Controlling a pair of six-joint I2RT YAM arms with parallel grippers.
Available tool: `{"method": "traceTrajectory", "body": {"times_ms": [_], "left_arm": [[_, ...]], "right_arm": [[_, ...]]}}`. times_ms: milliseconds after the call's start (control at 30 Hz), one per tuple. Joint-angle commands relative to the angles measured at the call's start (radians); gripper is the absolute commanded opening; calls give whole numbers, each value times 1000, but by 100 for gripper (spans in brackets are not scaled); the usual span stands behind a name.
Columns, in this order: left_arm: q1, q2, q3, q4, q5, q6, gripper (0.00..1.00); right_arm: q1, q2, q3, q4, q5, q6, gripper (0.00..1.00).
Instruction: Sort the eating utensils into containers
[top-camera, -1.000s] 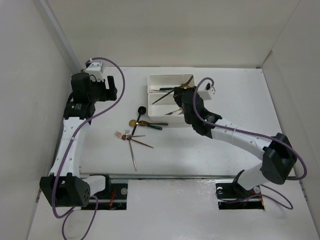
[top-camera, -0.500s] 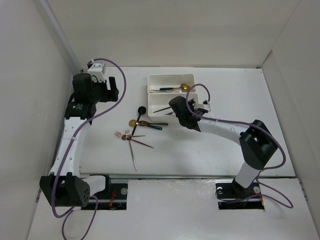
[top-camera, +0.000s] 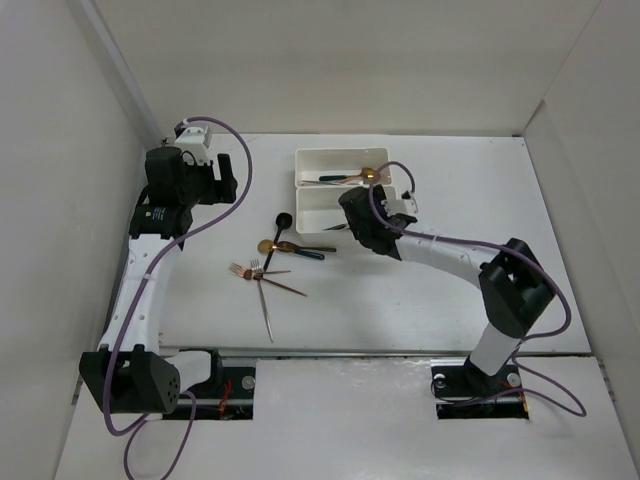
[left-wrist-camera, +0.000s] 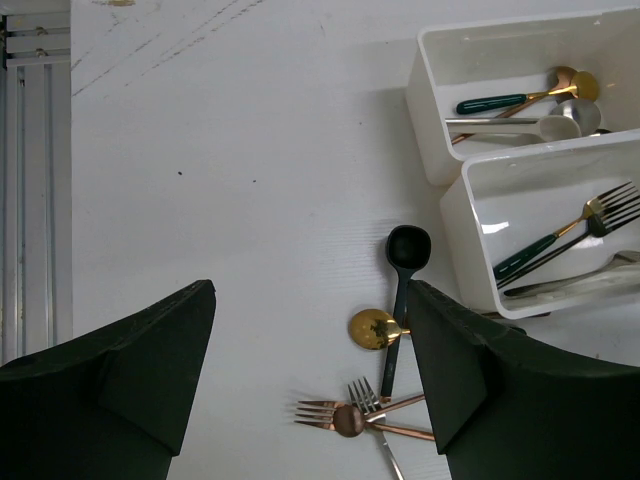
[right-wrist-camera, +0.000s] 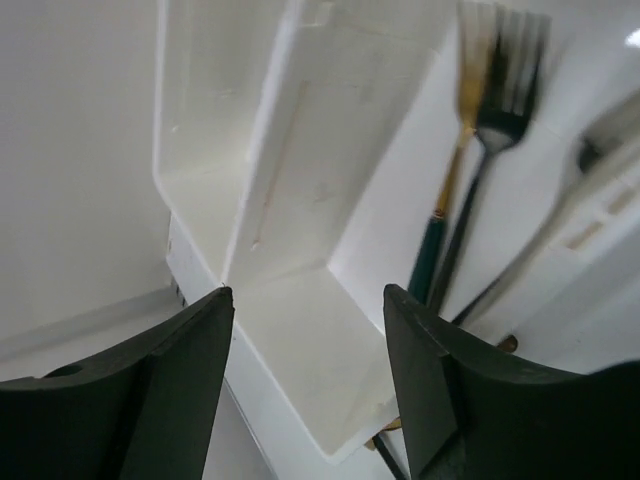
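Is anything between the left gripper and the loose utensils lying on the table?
Nothing visible. From the left wrist, the open left gripper looks onto bare table, with the black spoon, gold spoon and copper utensils lying uncovered. The right gripper is over the near tray.

Far tray (top-camera: 322, 160) behind near tray (top-camera: 314, 206); loose utensils (top-camera: 267, 246) front-left of both.

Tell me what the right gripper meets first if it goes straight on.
Probably the white tray holding forks: its bare inside near a corner lies ahead of the open right gripper. Depth is unclear.
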Motion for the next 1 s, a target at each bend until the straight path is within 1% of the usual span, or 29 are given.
{"method": "traceTrajectory", "body": {"times_ms": [0, 33, 67, 100, 133, 167, 200, 233, 267, 300, 333, 367, 433, 500, 533, 600, 633, 667, 700, 800, 967], "left_arm": [[-4, -19, -5, 27, 3, -11, 75], [-4, -19, -5, 27, 3, -11, 75], [-4, -19, -5, 27, 3, -11, 75], [-4, -19, -5, 27, 3, -11, 75], [-4, -19, -5, 27, 3, -11, 75], [-4, -19, -5, 27, 3, -11, 75], [-4, -19, -5, 17, 3, -11, 75], [-4, -19, -5, 17, -8, -2, 75], [-4, -19, -5, 17, -8, -1, 75], [-4, -19, -5, 17, -8, -1, 75], [8, -19, -5, 17, -8, -1, 75], [8, -19, -5, 17, -8, -1, 75], [19, -19, -14, 28, -8, -1, 75], [19, -19, -23, 28, -8, -1, 75], [19, -19, -23, 28, 1, -1, 75], [19, -9, -23, 28, 1, -11, 75], [19, -9, -14, 28, 1, -11, 75], [19, -9, -14, 28, 1, -11, 75], [19, -9, -14, 28, 1, -11, 75], [19, -9, -14, 28, 1, -11, 75], [19, -9, -14, 28, -8, -11, 75]], "right_arm": [[-7, -103, 55, 253, 37, -477, 67], [-7, -103, 99, 316, -16, -656, 70], [-7, -112, 127, 407, -69, -1059, 79], [-7, -112, 155, 431, -153, -1285, 81], [-27, -100, 184, 431, -386, -1480, 84], [-42, -100, 225, 295, -479, -1612, 88], [-66, -142, 226, 228, -552, -1764, 88], [-100, -176, 226, 179, -610, -1808, 88], [-196, -217, 178, 124, -706, -1839, 90], [-258, -295, 157, 96, -759, -1865, 90], [-318, -325, 138, 68, -790, -1920, 94], [-422, -346, 123, 44, -775, -1937, 95], [-526, -359, 77, -16, -775, -1984, 95], [-624, -327, 63, -76, -814, -2032, 95], [-645, -266, 63, -163, -837, -2064, 94], [-666, -194, 104, -258, -876, -2147, 91], [-666, -158, 138, -341, -876, -2176, 89], [-666, -97, 150, -375, -867, -2221, 87], [-666, -74, 159, -400, -839, -2233, 85], [-666, -29, 149, -434, -815, -2256, 85], [-666, 8, 86, -422, -805, -2246, 85]]}}
